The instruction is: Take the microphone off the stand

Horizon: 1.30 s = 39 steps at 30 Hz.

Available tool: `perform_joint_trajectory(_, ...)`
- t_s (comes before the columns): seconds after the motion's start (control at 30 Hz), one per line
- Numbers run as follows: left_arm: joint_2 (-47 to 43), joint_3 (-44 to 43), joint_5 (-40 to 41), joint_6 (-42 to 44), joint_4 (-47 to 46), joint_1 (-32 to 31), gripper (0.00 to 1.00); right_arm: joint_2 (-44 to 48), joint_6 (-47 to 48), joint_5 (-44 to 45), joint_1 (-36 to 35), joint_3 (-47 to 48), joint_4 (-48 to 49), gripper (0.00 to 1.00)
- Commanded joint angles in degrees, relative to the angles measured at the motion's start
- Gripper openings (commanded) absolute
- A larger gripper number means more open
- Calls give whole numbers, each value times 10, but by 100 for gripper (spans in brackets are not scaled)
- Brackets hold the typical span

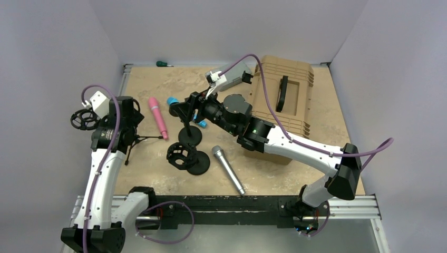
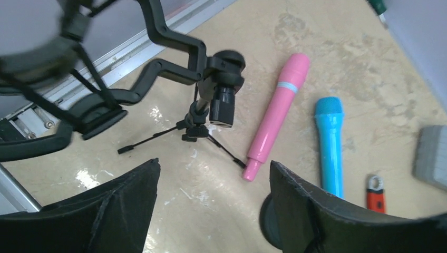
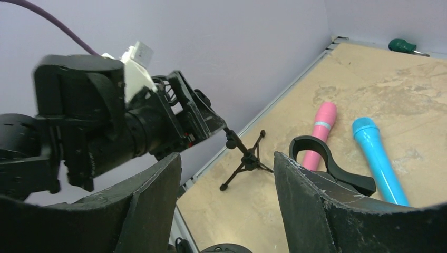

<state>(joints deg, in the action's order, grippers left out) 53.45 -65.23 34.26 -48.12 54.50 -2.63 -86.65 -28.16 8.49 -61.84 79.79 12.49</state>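
Note:
Three microphones lie flat on the table: a silver one near the front, a pink one and a blue one. The pink and blue ones show in the left wrist view. An empty black clip tops the round-base stand. My right gripper is open, its right finger close beside that clip. My left gripper is open and empty above the small tripod stand, which carries an empty shock mount.
A second shock mount on a round base stands in front of the clip stand. A brown case sits at the back right under the right arm. A green-handled tool lies at the back edge. An orange item lies beside the blue microphone.

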Motion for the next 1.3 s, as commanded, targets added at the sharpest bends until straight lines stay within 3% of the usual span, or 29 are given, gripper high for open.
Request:
perform_joint_trajectory(0.0, -8, 64, -3, 39, -83, 3, 71, 30, 14, 8, 5, -8, 37, 64)
perform_joint_trajectory(0.33, -31, 212, 82, -17, -185, -10, 59, 36, 17, -8, 13, -25, 50, 64)
perform_joint_trajectory(0.63, 15, 240, 109, -38, -248, -9, 60, 58, 18, -13, 20, -52, 58, 63)
perform_joint_trajectory(0.83, 30, 240, 101, -51, -244, -10, 53, 75, 19, -15, 28, -71, 65, 64)
perform_joint_trajectory(1.03, 21, 268, 117, 4, -317, -12, 51, 83, 15, -25, 35, -84, 73, 64)
perform_joint_trajectory(1.2, 32, 283, 112, 3, -340, -12, 40, 89, 11, -30, 38, -94, 78, 64)
perform_joint_trajectory(1.27, 42, 283, 104, 0, -340, -12, 31, 95, 11, -30, 40, -98, 78, 64)
